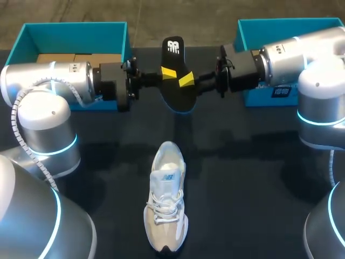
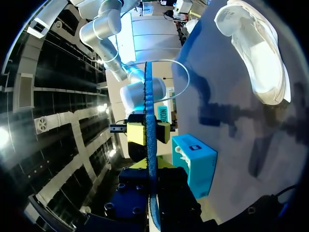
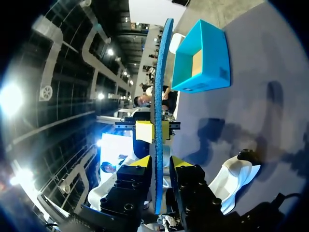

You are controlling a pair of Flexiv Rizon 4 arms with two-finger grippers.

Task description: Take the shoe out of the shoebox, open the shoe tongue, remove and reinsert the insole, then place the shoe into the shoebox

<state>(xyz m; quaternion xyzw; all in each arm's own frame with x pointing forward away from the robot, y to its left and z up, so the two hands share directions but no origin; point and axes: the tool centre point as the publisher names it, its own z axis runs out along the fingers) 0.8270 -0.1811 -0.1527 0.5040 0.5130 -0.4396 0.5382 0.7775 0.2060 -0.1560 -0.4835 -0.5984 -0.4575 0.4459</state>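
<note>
While the left arm's jaws clamp the flat black insole (image 1: 178, 81), the pale grey sneaker (image 1: 166, 202) lies towards the desk's (image 1: 242, 189) near edge, toe facing it.

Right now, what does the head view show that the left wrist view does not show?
Only the head view: the left shoebox and the flat black face of the insole. Only the left wrist view: the insole edge-on, a thin blue strip. Both: the shoe, the right shoebox, and the left gripper shut on the insole and right gripper open around it.
</note>
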